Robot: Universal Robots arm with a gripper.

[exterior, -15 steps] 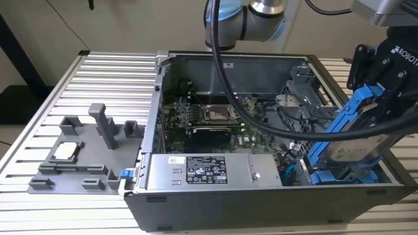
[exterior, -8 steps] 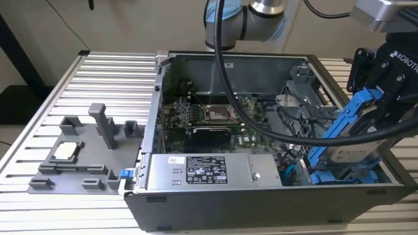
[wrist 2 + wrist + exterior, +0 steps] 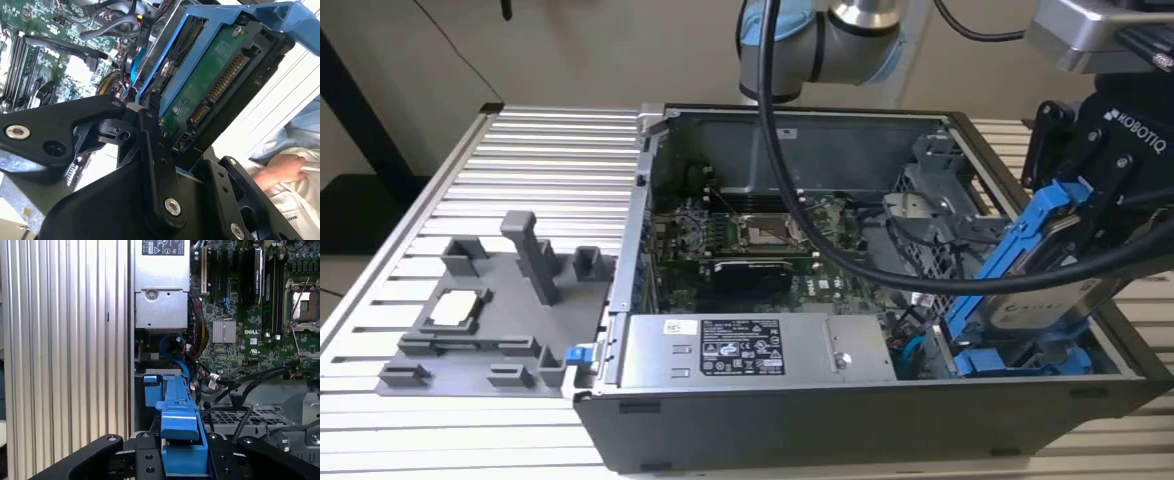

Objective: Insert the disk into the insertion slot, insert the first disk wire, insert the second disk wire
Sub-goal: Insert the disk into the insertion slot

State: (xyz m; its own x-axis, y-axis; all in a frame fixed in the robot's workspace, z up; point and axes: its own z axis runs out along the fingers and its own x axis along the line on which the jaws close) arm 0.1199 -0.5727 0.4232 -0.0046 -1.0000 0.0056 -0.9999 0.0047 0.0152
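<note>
Surface: ribbed aluminium table [image 3: 454, 160], seen in the exterior view. An open computer case [image 3: 854, 420] lies on it across the centre and the exterior view's right.

Inside the case: green motherboard [image 3: 747, 250] at centre, grey power-supply box [image 3: 734, 350] along the lower edge.

Arm [image 3: 821, 40] enters at the top centre. A black cable [image 3: 781, 180] hangs from it over the board.

Grey fixture tray [image 3: 494, 300] sits on the table at the exterior view's left, apart from the case.

The disk [image 3: 1047, 300] is in its blue carrier frame [image 3: 1014, 240] at the exterior view's right. It is tilted, upper end towards the top right and lower end down at the insertion slot [image 3: 987, 362] in the case's lower right corner. It is not seated there.

Gripper [image 3: 182, 460]: fingers [image 3: 145, 460] pressed against both sides of the carrier, pinching the disk.

Second wrist view: the disk's green circuit board and connector face the camera, and a person's hand [image 3: 277, 170] rests on white cloth past the case.
</note>
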